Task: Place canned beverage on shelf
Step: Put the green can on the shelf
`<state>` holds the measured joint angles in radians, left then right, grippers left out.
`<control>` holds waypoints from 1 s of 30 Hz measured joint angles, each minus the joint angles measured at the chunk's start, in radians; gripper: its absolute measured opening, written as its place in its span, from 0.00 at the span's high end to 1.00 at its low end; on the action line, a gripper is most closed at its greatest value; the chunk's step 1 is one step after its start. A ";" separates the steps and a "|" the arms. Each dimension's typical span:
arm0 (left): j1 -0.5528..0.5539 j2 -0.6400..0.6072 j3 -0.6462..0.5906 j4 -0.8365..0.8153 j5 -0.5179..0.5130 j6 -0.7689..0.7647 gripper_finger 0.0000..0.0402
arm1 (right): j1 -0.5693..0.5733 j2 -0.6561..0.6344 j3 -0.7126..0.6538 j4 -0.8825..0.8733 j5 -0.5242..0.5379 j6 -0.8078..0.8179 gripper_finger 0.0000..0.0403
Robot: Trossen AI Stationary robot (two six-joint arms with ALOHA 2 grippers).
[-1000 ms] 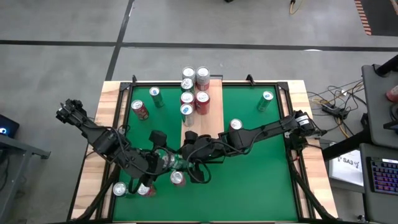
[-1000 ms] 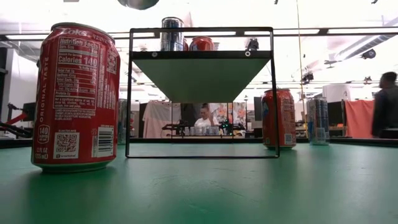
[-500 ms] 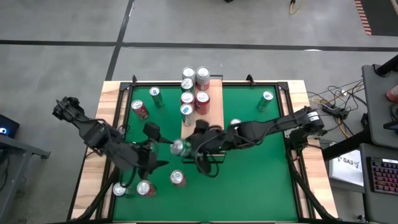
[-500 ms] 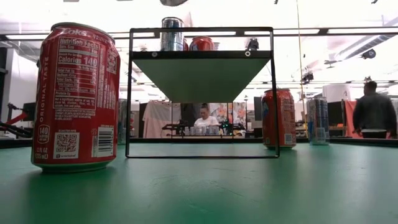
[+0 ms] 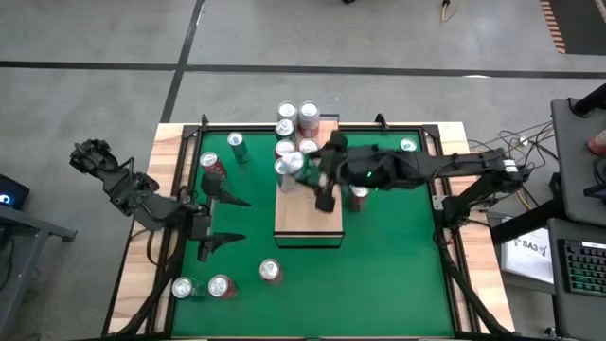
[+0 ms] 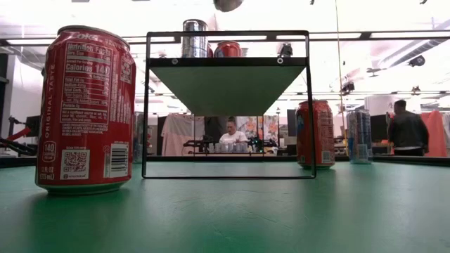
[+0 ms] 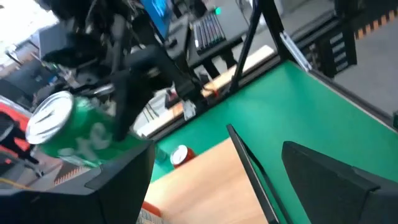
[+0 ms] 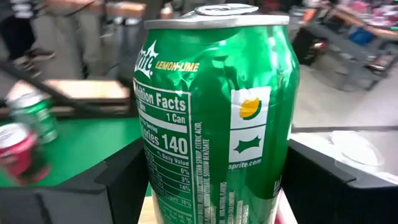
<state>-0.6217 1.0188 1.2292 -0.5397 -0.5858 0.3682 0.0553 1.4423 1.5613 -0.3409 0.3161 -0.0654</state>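
Note:
A green Sprite can (image 8: pixel 217 112) hangs upright in my right gripper (image 5: pixel 295 164), which is shut on it above the far half of the shelf (image 5: pixel 308 213), a pale wooden board on a dark frame (image 6: pixel 228 105). Several cans (image 5: pixel 295 128) stand on the shelf's far end. The low view shows only the held can's bottom (image 6: pixel 228 3), at the top edge. My left gripper (image 5: pixel 241 220) stands open and empty over the green surface, left of the shelf. Its wrist view shows the held can (image 7: pixel 68 130) farther off. My right gripper pinches the Sprite can's side wall (image 8: pixel 163 186) between its two fingers (image 8: pixel 121 183), low on the can's body. The fingers lie about level and come from the table's right. The can is upright, top up, lifted clear above the shelf.
Loose cans stand on the green surface: a green (image 5: pixel 235 144) and a red one (image 5: pixel 213 168) far left, a green one (image 5: pixel 405 152) far right, a red one (image 5: pixel 358 196) beside the shelf, and three near the front left (image 5: pixel 220 286). A red can (image 6: pixel 88 109) stands close in the low view.
My right gripper has carried the Sprite can up and toward the table's far edge, from over the surface left of the shelf's near end to above the shelf's far half. My left gripper has drawn back toward the left edge, staying open.

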 joint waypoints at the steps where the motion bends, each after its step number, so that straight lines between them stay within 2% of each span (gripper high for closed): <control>1: 0.000 -0.022 -0.031 0.032 0.000 0.010 0.17 | -0.020 -0.020 -0.032 0.026 0.000 0.000 0.29; 8: 0.015 -0.155 -0.204 0.241 -0.008 0.105 0.18 | -0.153 -0.155 -0.267 0.273 -0.013 0.001 0.29; 13: 0.049 -0.243 -0.313 0.354 -0.007 0.163 0.19 | -0.263 -0.220 -0.436 0.470 -0.068 0.016 0.29; 19: 0.093 -0.321 -0.423 0.426 -0.007 0.173 0.19 | -0.368 -0.231 -0.608 0.695 -0.138 0.076 0.29; 25: 0.140 -0.387 -0.512 0.496 -0.006 0.178 0.19 | -0.442 -0.231 -0.729 0.826 -0.136 0.142 0.29; 30: 0.174 -0.429 -0.552 0.521 -0.007 0.193 0.19 | -0.451 -0.220 -0.794 0.905 -0.137 0.172 0.29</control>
<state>-0.4474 0.5902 0.6770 -0.0187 -0.5924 0.5615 -0.3956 1.2222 0.7669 0.5642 0.1786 0.1063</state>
